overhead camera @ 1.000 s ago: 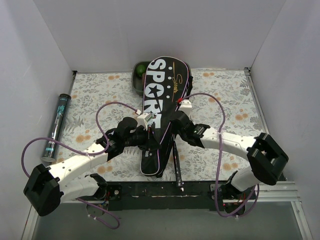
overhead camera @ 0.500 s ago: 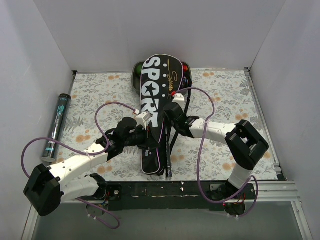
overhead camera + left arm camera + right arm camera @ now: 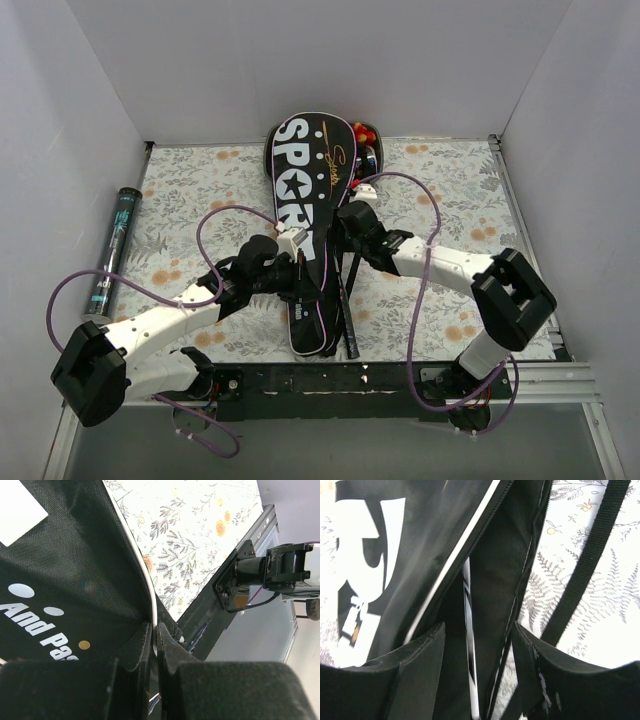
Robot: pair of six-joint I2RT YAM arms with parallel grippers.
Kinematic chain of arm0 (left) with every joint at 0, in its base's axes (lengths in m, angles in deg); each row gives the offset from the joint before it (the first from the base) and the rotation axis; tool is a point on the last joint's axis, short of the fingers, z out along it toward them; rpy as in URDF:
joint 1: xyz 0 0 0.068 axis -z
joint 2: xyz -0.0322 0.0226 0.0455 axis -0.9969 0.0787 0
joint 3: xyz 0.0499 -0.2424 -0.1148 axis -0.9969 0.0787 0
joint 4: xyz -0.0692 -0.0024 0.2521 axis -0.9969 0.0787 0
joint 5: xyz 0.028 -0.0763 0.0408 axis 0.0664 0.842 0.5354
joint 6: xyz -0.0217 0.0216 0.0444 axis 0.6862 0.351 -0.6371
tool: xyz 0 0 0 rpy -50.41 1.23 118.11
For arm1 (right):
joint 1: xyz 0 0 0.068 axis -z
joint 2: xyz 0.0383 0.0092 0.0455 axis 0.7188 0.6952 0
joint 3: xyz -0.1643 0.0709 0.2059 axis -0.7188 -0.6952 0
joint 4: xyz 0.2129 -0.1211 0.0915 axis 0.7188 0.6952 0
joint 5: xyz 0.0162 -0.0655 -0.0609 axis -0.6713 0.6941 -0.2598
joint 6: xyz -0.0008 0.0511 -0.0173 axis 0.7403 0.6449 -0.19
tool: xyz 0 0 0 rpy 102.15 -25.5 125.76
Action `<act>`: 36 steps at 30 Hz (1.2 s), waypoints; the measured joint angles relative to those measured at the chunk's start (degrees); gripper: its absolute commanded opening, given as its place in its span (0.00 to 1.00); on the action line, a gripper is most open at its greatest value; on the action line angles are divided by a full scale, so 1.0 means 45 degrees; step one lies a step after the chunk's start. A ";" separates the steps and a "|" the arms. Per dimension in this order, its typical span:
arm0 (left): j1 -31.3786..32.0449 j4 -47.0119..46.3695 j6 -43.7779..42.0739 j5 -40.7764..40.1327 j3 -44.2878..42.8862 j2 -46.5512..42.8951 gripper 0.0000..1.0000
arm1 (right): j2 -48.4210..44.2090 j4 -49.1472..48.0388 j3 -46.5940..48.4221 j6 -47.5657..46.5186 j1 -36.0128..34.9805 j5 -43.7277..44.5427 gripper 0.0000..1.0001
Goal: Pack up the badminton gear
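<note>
The long black cover point(image 3: 312, 190) lettered "SPORT" lies lengthwise down the middle of the table, its wide end at the back. My left gripper point(image 3: 296, 272) is shut on the cover's white-piped edge point(image 3: 150, 595), holding the opening up. My right gripper point(image 3: 350, 226) stands open at the cover's right side. In the right wrist view its fingers straddle a thin racket shaft point(image 3: 468, 630) that runs into the open cover point(image 3: 420, 545), touching neither finger. A black racket handle point(image 3: 350, 320) sticks out of the cover's near end. The racket heads are hidden inside.
A grey tray point(image 3: 372, 155) of colourful toy food sits behind the cover at the back. A dark tube point(image 3: 112, 255) lies along the left wall. The cover's black strap point(image 3: 585, 575) trails over the flowered cloth. A black rail point(image 3: 330, 378) edges the table's near side.
The right gripper has opened. The right arm swung in towards the cover, the racket slid further in, and the cover shifted a little left.
</note>
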 measured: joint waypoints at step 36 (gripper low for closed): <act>0.0073 0.0223 -0.0083 0.0019 0.0000 -0.0087 0.00 | -0.8199 0.0146 -0.8587 0.1171 -0.0369 -0.8106 0.58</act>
